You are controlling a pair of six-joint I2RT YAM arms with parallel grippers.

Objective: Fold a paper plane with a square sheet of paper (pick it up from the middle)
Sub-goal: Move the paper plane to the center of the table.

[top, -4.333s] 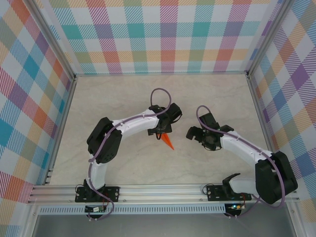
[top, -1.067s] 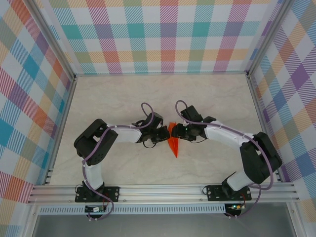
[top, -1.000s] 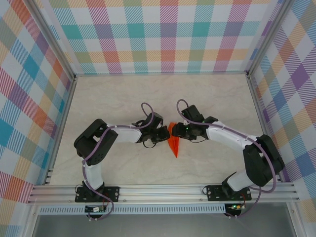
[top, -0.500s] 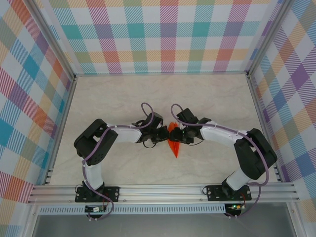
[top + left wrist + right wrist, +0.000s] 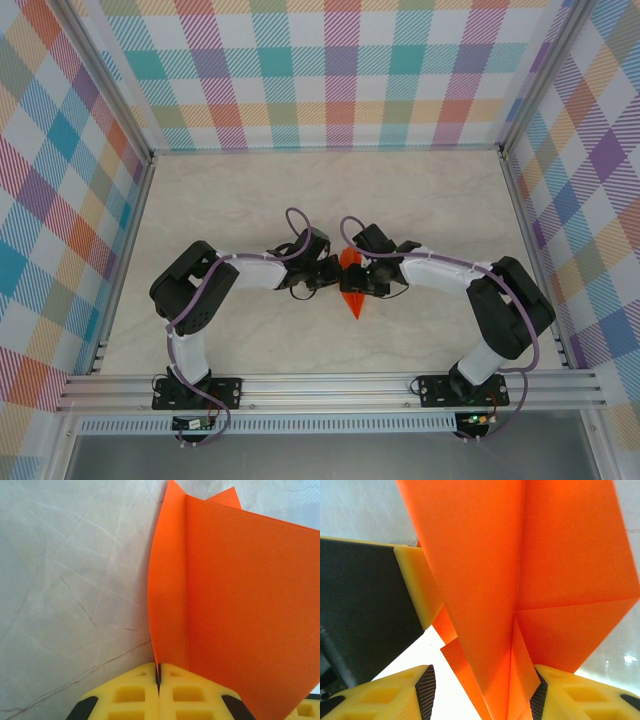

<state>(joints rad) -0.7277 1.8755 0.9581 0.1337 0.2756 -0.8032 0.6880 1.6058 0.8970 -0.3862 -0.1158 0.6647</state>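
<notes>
The square sheet of paper (image 5: 351, 293) is folded into a slim orange dart with a centre ridge, its tip pointing toward the near edge of the table. My left gripper (image 5: 335, 273) is shut on its left flap; in the left wrist view the yellow fingertips (image 5: 159, 672) pinch the thin edge of the paper (image 5: 235, 595). My right gripper (image 5: 360, 278) comes in from the right and stands open around the paper (image 5: 520, 580). Its jaws (image 5: 482, 690) are apart, with a clear gap on the left side. The left gripper's yellow finger (image 5: 417, 585) shows beside the paper.
The marbled tabletop (image 5: 250, 200) is bordered by plaid walls and a metal rail (image 5: 330, 385) at the near edge. Both arms meet at the table's centre, wrists close together.
The right gripper has slid left, up to the paper, and its jaws have partly closed around it. The left gripper has moved down and shut, and the paper has turned slightly to point straighter toward the near edge.
</notes>
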